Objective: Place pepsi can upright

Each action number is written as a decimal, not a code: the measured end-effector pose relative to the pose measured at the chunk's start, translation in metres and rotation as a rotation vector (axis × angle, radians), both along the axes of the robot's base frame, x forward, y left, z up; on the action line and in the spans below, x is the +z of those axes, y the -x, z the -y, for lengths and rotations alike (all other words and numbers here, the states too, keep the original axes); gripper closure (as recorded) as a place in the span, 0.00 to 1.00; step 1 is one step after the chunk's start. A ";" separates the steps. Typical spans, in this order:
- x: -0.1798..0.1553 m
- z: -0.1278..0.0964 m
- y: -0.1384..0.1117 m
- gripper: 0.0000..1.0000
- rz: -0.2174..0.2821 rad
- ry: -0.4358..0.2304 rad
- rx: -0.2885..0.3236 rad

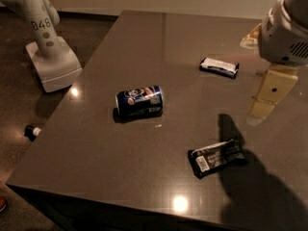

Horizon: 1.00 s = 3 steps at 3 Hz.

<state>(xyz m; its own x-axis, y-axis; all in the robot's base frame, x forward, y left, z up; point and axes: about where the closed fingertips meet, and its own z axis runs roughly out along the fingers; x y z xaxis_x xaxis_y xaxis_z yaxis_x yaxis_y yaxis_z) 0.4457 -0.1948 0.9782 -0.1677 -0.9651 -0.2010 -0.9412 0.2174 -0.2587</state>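
Note:
The pepsi can (139, 101) is dark blue with a round red-white-blue logo. It lies on its side left of the middle of the dark table (144, 42). My gripper (266, 101) hangs from the white arm at the right edge of the view, above the table's right side. It is well to the right of the can and apart from it. It holds nothing that I can see.
A black snack wrapper (219, 66) lies at the back right and another (216, 157) at the front right, below the gripper. A white robot base marked 048 (48, 57) stands on the floor left of the table. A small dark object (32, 131) lies on the floor.

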 end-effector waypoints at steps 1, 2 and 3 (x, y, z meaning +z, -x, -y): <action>-0.005 -0.032 -0.019 0.00 -0.013 0.008 0.070; -0.016 -0.088 -0.045 0.00 -0.028 0.032 0.174; -0.038 -0.147 -0.068 0.00 -0.062 0.080 0.273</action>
<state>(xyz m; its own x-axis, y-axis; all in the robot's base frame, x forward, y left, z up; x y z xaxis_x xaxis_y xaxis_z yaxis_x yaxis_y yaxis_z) 0.5142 -0.0481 0.9403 0.0906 -0.9887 -0.1194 -0.9767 -0.0647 -0.2048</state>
